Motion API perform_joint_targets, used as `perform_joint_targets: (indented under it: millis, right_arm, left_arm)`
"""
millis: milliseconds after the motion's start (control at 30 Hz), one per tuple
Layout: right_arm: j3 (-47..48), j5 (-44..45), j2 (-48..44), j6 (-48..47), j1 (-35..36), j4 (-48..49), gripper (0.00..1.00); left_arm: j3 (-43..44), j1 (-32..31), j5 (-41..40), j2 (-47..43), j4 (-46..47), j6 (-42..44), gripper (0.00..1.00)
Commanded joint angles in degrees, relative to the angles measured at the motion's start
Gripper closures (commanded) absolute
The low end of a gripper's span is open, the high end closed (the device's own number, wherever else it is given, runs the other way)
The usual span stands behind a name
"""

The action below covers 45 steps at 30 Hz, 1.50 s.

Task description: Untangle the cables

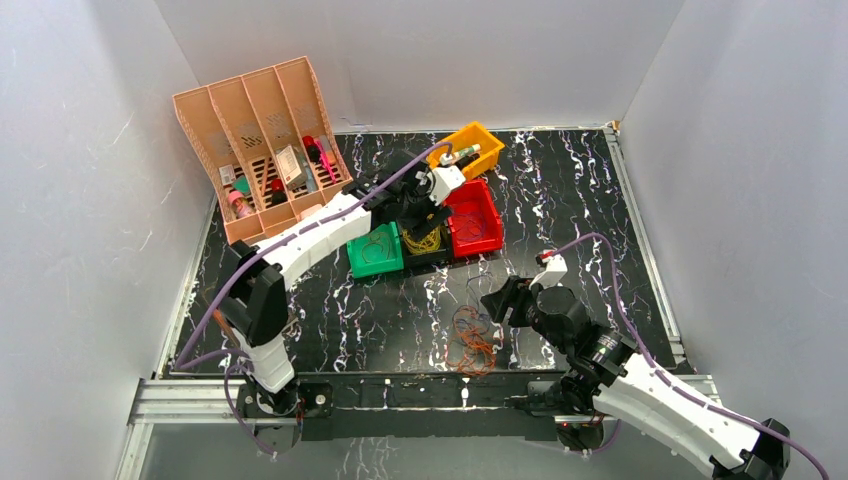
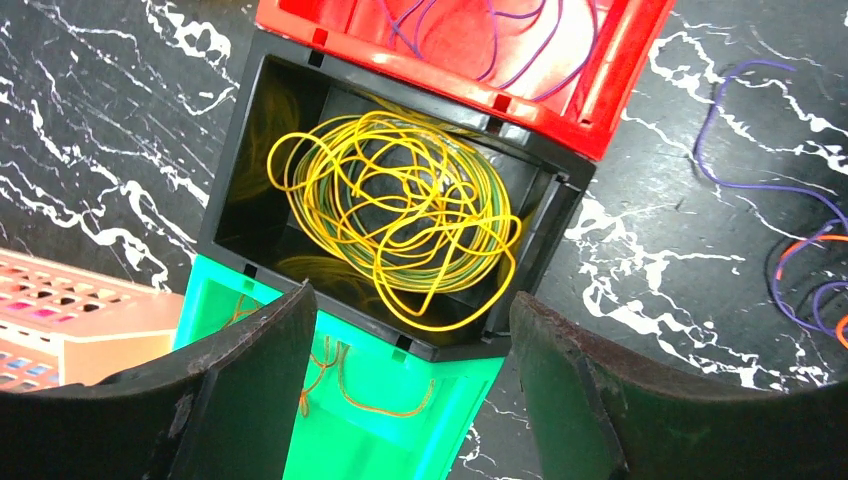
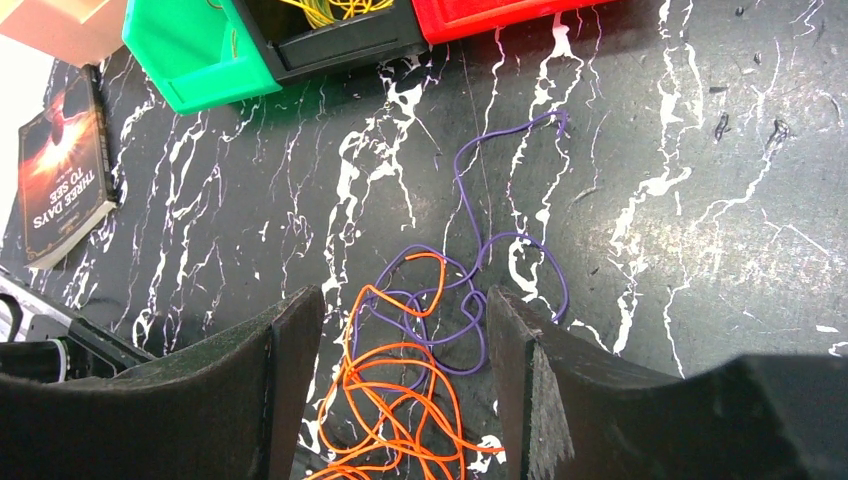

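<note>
A tangle of orange cable (image 1: 474,345) and thin purple cable lies on the table near the front edge. In the right wrist view the orange loops (image 3: 400,410) overlap the purple loops (image 3: 470,300). My right gripper (image 3: 400,300) (image 1: 503,300) is open and empty, hovering above this tangle. My left gripper (image 2: 410,300) (image 1: 440,190) is open and empty above the black bin (image 2: 230,200), which holds a coil of yellow cable (image 2: 400,210). The green bin (image 2: 400,420) holds an orange cable (image 2: 340,385). The red bin (image 2: 600,90) holds purple cable.
The green (image 1: 375,250), black and red (image 1: 473,218) bins stand in a row. A yellow bin (image 1: 466,148) with items and a peach divider rack (image 1: 258,150) stand behind. A book (image 3: 65,180) lies at the left. A metal rail (image 1: 430,385) runs along the near edge.
</note>
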Motion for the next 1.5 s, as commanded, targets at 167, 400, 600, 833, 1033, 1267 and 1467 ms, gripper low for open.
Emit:
perform_joint_targets:
  millis: [167,400,600,833,1033,1267,1467]
  right_arm:
    - [1.0,0.2,1.1,0.0,0.2,3.0,0.30]
    - [0.8,0.2,1.5,-0.8,0.2,3.7,0.31]
    - [0.9,0.3,1.0,-0.7,0.2,3.3,0.30]
    - [1.6,0.5,-0.2,-0.8,0.2,1.5,0.30]
    - [1.8,1.0,-1.1,-1.1,0.2,-0.7,0.31]
    - [1.8,1.5,-2.3,-0.3,0.2,-0.7,0.31]
    - [1.8,1.6,-1.9,-0.6,0.2,-1.1,0.31]
  left_arm:
    - [0.2,0.1,5.2,0.8,-4.6,3.1,0.31]
    - [0.2,0.0,7.4,2.5,-5.8,3.8,0.31]
    - [2.5,-0.1,4.8,6.7,-6.8,4.3,0.34]
    - [4.7,-0.1,1.2,10.9,-6.6,4.3,0.40]
    - [5.7,0.0,-0.5,12.6,-4.8,4.3,0.45]
    - [8.0,0.4,-0.1,14.0,-4.4,4.3,0.51]
    - [8.5,0.7,-0.3,14.7,-3.7,4.2,0.55]
